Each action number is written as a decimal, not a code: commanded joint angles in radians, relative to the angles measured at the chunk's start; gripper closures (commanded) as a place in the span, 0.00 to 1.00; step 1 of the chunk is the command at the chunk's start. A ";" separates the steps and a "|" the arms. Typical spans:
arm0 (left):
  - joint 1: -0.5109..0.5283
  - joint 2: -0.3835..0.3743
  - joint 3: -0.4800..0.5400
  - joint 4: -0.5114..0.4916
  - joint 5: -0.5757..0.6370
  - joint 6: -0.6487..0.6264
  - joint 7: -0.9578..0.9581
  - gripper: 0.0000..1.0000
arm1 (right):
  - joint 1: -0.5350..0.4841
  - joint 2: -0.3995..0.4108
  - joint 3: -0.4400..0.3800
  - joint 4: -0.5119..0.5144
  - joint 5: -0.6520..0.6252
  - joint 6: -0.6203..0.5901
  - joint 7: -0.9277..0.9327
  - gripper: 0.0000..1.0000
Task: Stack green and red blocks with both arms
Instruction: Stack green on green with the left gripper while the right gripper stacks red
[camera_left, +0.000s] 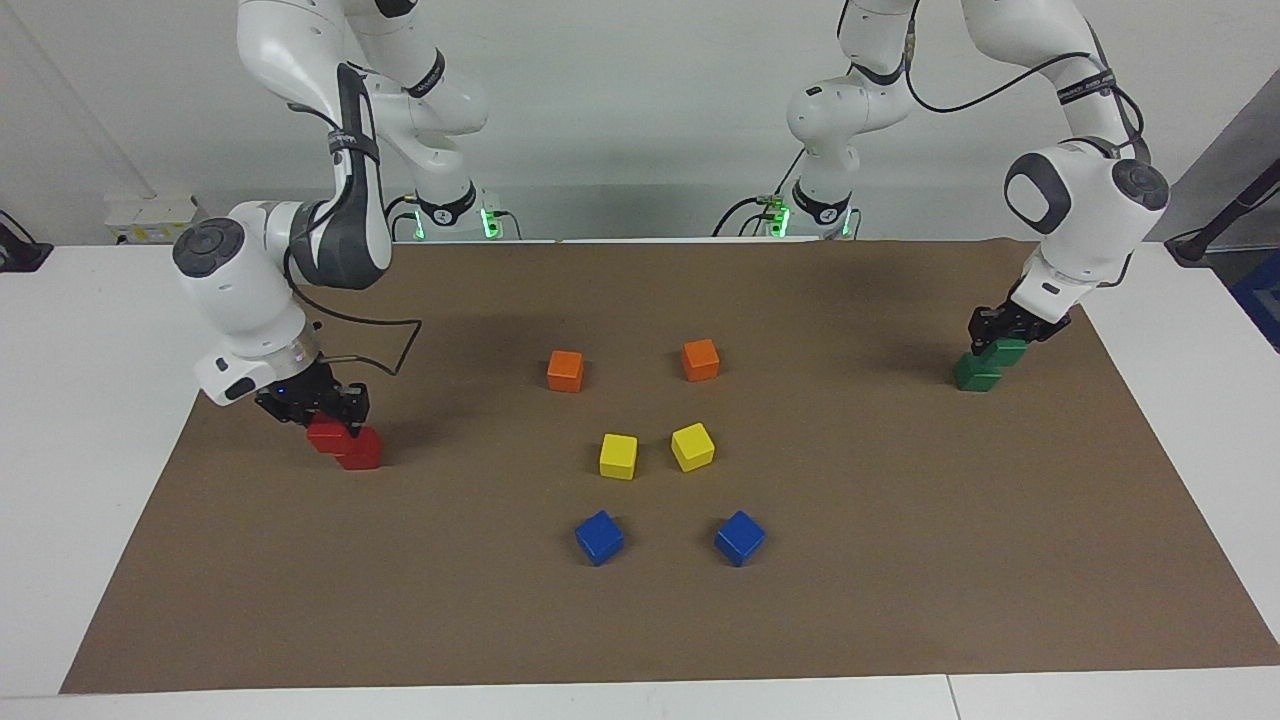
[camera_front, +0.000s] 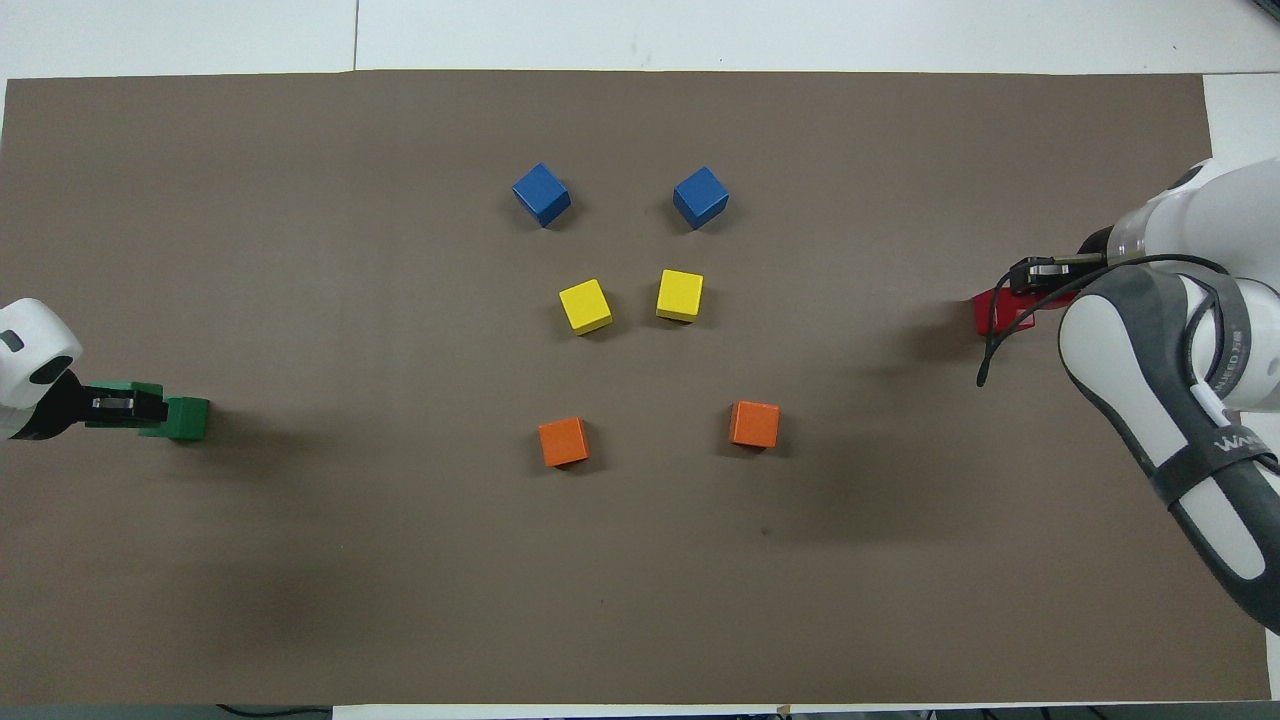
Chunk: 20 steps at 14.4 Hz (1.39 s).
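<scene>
My right gripper (camera_left: 327, 422) is shut on a red block (camera_left: 322, 436). It holds that block just above, and partly overlapping, the second red block (camera_left: 362, 452), which sits on the brown mat at the right arm's end. From overhead, the gripper (camera_front: 1040, 272) covers most of the held block and much of the lower one shows. My left gripper (camera_left: 1005, 335) is shut on a green block (camera_left: 1008, 350), low over the other green block (camera_left: 975, 375) at the left arm's end. Overhead, the lower green block (camera_front: 187, 418) pokes out beside the gripper (camera_front: 112, 405). I cannot tell whether either held block touches the one below.
In the middle of the brown mat (camera_left: 900, 560) are two orange cubes (camera_left: 565, 370) (camera_left: 700, 359), two yellow cubes (camera_left: 618, 455) (camera_left: 692, 446) and two blue cubes (camera_left: 599, 537) (camera_left: 739, 537). White tabletop borders the mat on all sides.
</scene>
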 joint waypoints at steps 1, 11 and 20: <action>0.014 -0.021 -0.009 -0.039 0.010 0.042 0.011 1.00 | -0.004 -0.012 0.002 -0.029 0.008 0.027 -0.047 1.00; 0.029 0.006 -0.009 -0.056 0.010 0.088 0.008 1.00 | -0.004 -0.019 0.002 -0.063 0.008 0.050 -0.048 1.00; 0.026 0.037 -0.009 -0.056 0.010 0.102 0.013 0.59 | -0.004 -0.019 0.002 -0.063 0.008 0.050 -0.044 0.00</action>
